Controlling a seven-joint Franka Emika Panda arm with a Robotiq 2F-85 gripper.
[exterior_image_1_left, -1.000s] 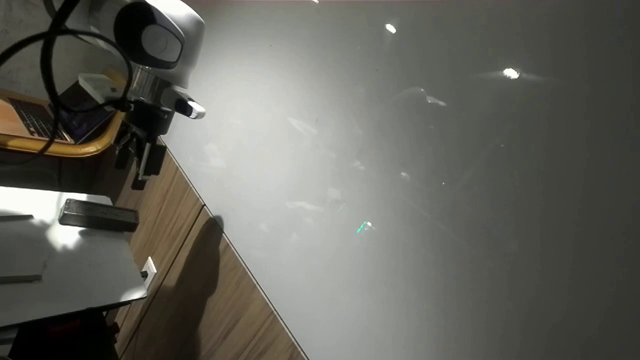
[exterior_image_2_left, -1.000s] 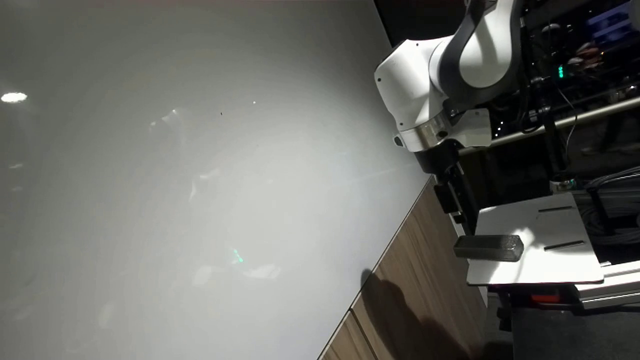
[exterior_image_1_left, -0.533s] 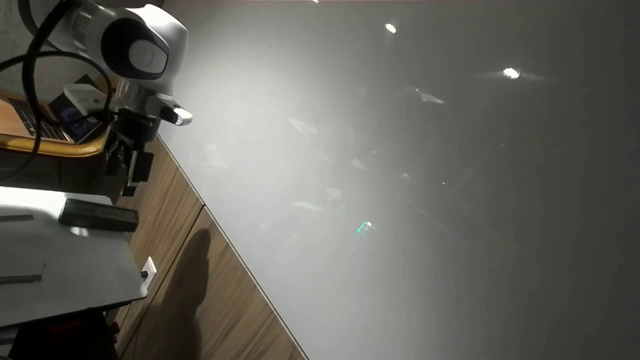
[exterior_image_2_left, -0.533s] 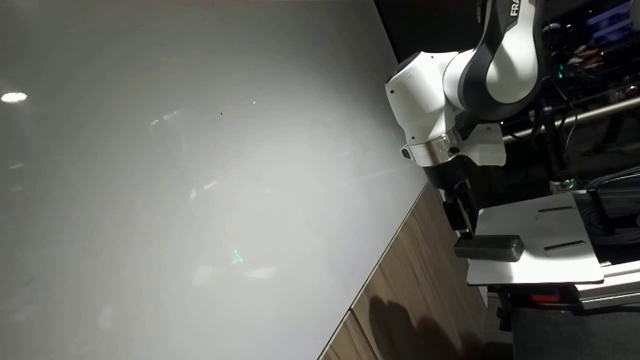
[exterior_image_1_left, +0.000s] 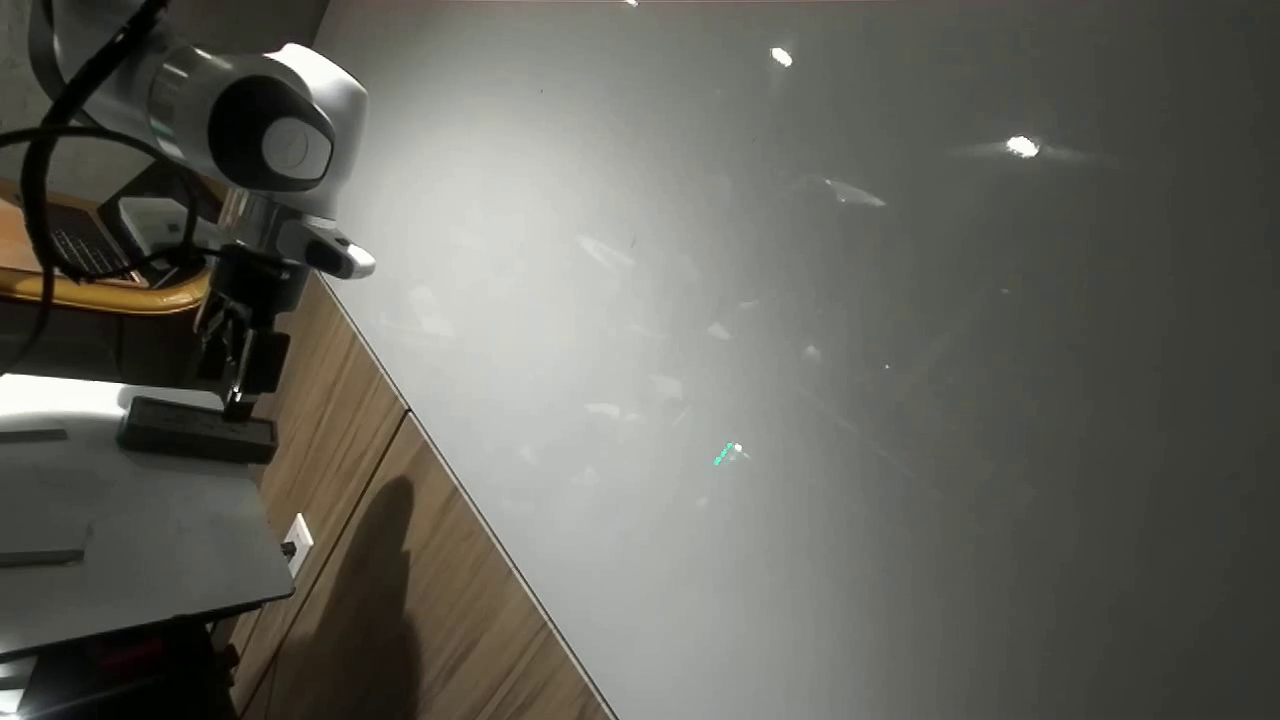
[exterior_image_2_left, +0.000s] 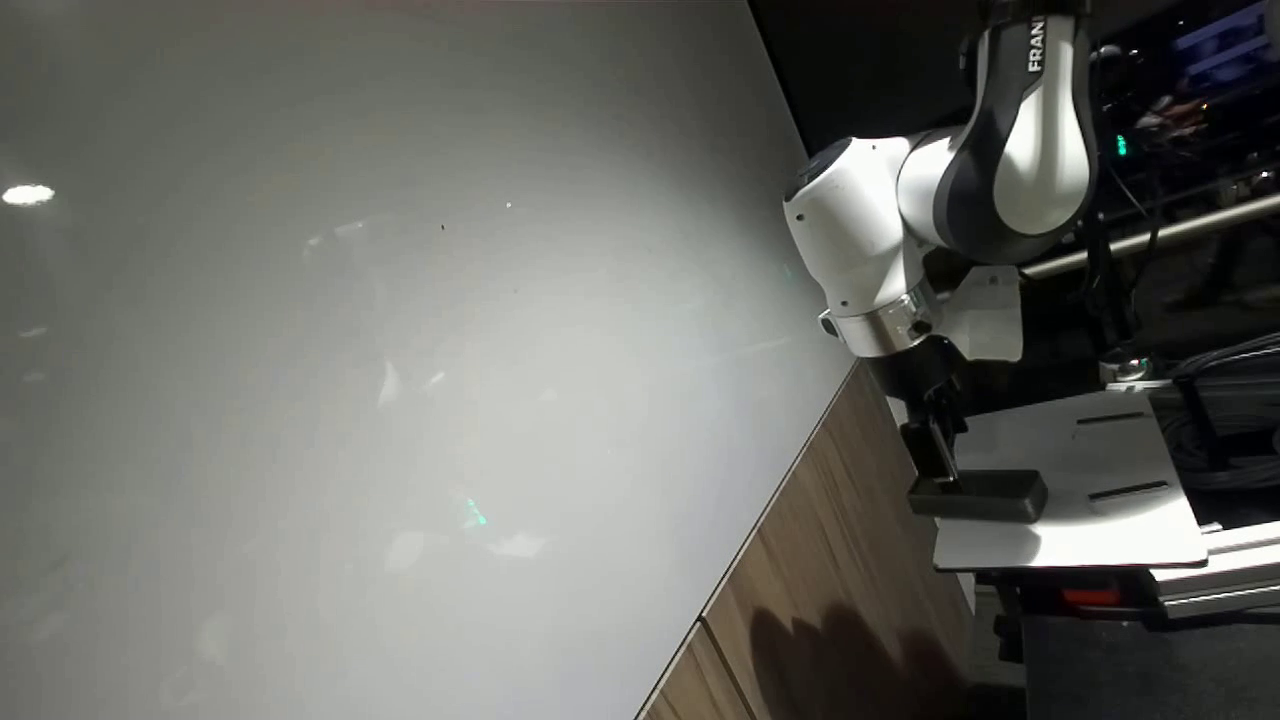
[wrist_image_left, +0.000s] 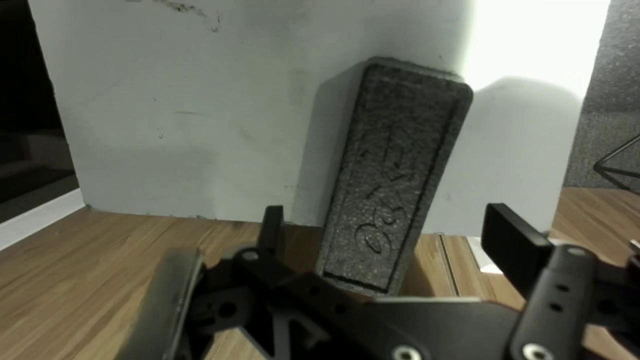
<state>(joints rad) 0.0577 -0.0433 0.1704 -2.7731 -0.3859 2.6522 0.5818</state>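
In the wrist view, the claw (wrist_image_left: 386, 220) stands wide apart and grips nothing, with a dark gray block (wrist_image_left: 395, 175) showing in the gap, its marked face toward the camera. The block lies on a white panel (wrist_image_left: 200, 125), its near end sticking out past the panel's edge against the wood (wrist_image_left: 75, 280) beyond. It shows roughly midway between the fingers (wrist_image_left: 272, 232) but slants a little to them. The work in hand looks like lining up on it, so a slight wrist turn to square the fingers with its long sides should help before any closing.

In an exterior view, with a laptop (exterior_image_1_left: 90, 245) and a yellow bar (exterior_image_1_left: 110, 297) beside the arm (exterior_image_1_left: 310, 100), a fingertip (exterior_image_1_left: 239, 408) appears right at the block, toward the overhanging end. Whether it touches cannot be told. Pressing down there could tip the block, so gripping nearer its middle, above the panel, seems safer.

In an exterior view, the claw overlaps that same end, away from the panel's slots (exterior_image_2_left: 1128, 490). Lowering slowly, one finger clear on each side, should avoid knocking the block.
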